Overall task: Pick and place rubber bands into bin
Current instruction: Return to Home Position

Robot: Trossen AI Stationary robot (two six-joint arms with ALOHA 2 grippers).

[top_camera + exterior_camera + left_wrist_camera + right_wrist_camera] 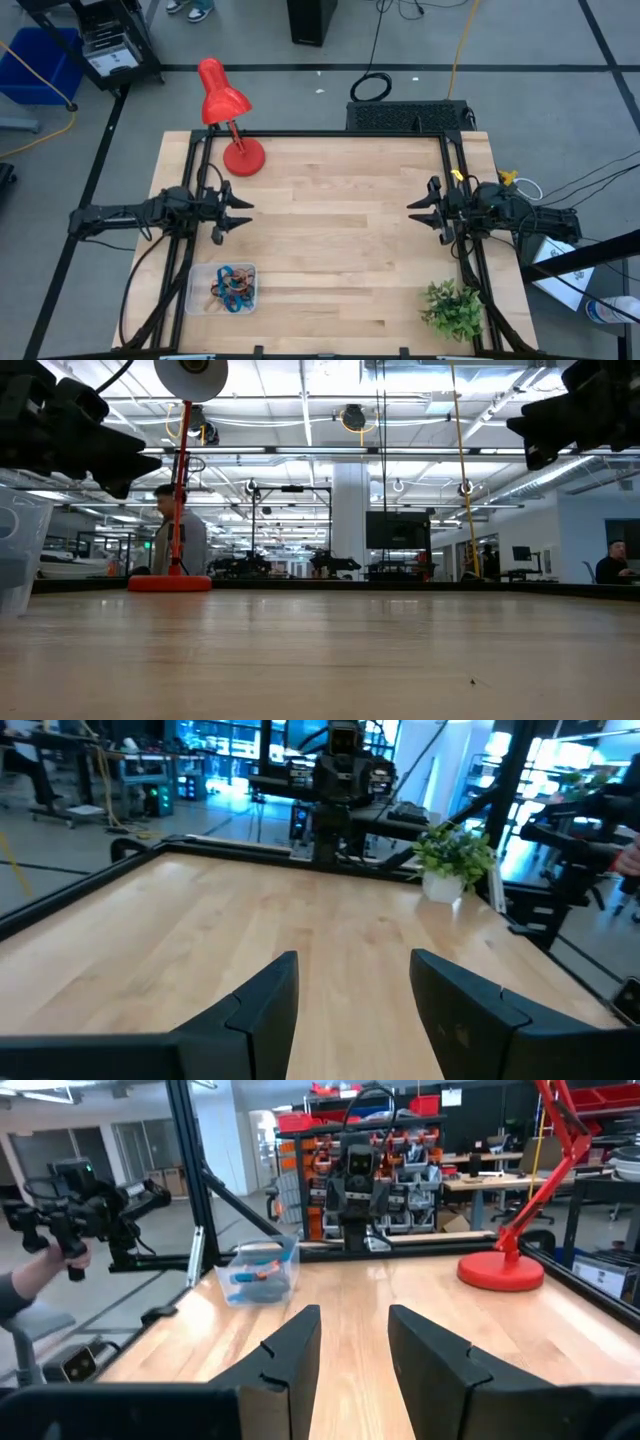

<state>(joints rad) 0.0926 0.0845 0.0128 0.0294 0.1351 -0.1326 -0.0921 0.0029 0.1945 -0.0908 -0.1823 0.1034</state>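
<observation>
While the left gripper [243,215] hangs over the left side of the table [340,250] with its fingers spread and empty, the right gripper [414,214] faces it from the right side, also spread and holding nothing. The rubber bands [232,288] lie tangled inside the clear bin [193,292], near the table's front-left corner, just beside the left arm. A red desk lamp [228,120] stands at the back-left edge and a small green plant [452,308] at the front-right corner, both well apart from the grippers.

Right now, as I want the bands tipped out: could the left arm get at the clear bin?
Probably yes: the bin lies close by the left gripper, only bare table between.
</observation>
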